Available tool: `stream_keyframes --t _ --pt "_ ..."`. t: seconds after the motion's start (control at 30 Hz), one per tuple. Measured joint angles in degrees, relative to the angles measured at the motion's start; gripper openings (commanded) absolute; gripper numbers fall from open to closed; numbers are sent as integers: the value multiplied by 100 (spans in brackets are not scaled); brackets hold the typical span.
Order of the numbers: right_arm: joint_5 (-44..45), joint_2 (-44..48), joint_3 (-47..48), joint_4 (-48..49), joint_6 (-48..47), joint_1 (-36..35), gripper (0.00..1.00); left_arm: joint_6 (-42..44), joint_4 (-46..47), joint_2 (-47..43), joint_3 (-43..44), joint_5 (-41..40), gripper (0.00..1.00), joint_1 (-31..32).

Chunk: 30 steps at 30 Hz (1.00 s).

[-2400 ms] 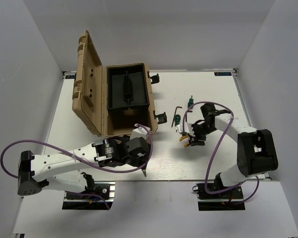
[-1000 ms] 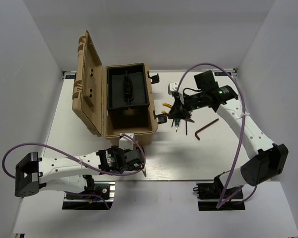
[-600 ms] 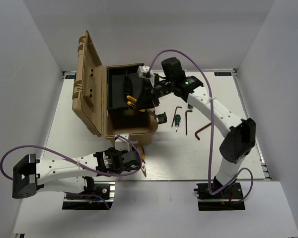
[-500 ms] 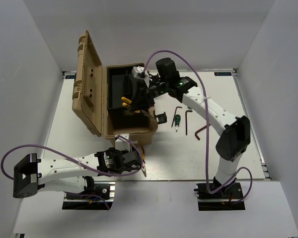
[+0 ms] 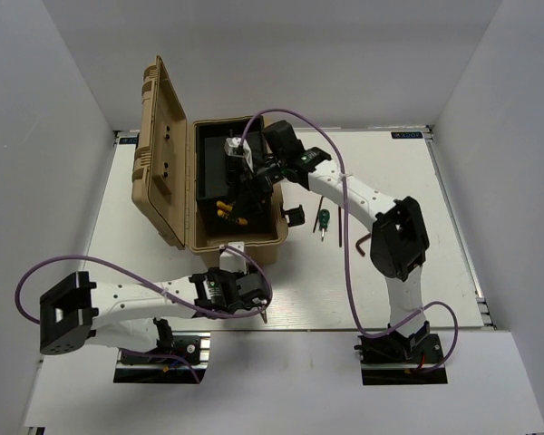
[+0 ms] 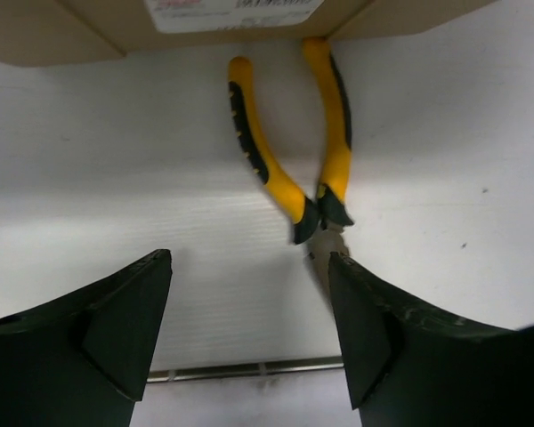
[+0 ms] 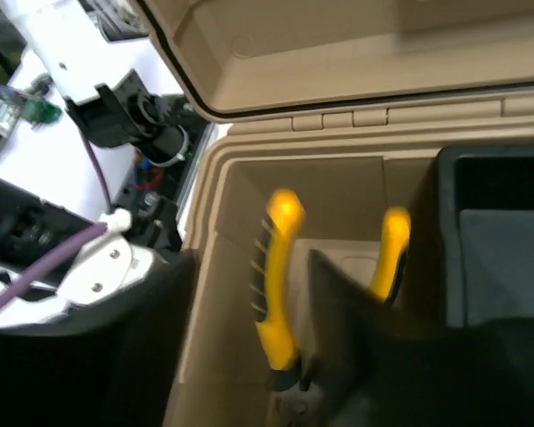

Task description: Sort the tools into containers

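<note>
Top external view: one tan toolbox (image 5: 168,195) stands at 10 o'clock on the table (image 5: 408,172), its lid raised on the 9 o'clock side. One black tray (image 5: 213,159) fills its far half. Two pliers show. The raised pliers (image 5: 227,210) are in the air at the right gripper's fingers, over the bare near half of the box. The table pliers (image 5: 265,311) lie just outside the front wall, at 6 o'clock from the box, mostly under the left arm. One green screwdriver (image 5: 324,220) lies at 3 o'clock from the box. Beside it are one hex key (image 5: 342,236) and a second hex key (image 5: 362,245), both partly hidden by the right arm. The right gripper (image 5: 247,186) hangs over the box. The left gripper (image 5: 257,299) sits low at the box front.

Left wrist view: the left gripper (image 6: 249,267) has its two fingers (image 6: 116,329) spread wide, holding nothing. The table pliers (image 6: 336,151) lie flat, handles at 12 o'clock touching the toolbox (image 6: 71,31), nose at 6 o'clock close to the finger on the right of the picture.

Right wrist view: the right gripper (image 7: 254,258) points into the toolbox (image 7: 338,53). Its fingers (image 7: 116,356) stand apart, wider than the one yellow handle seen between them. The raised pliers (image 7: 276,285) show two handles at 12 o'clock, with the black tray (image 7: 498,222) at 3 o'clock.
</note>
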<state>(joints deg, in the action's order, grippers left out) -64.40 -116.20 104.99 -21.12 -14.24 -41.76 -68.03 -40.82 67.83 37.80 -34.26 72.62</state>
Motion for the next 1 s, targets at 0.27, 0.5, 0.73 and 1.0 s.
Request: stream_keyframes --t 0.27,0.5,0.73,1.0 --pt "177 664 -479 -581 -601 48 62 -101 372 494 81 -299 68 -92" --pt "306 2669 -1971 -817 -1001 457 59 -197 761 789 85 -581 54 -170" --pt "369 4081 -3445 -1016 -1281 883 59 -326 1143 1408 186 -1123 50 -245" --pt "387 4677 -3989 -1196 -1296 1147 60 -522 1410 1508 138 -1263 47 -219"
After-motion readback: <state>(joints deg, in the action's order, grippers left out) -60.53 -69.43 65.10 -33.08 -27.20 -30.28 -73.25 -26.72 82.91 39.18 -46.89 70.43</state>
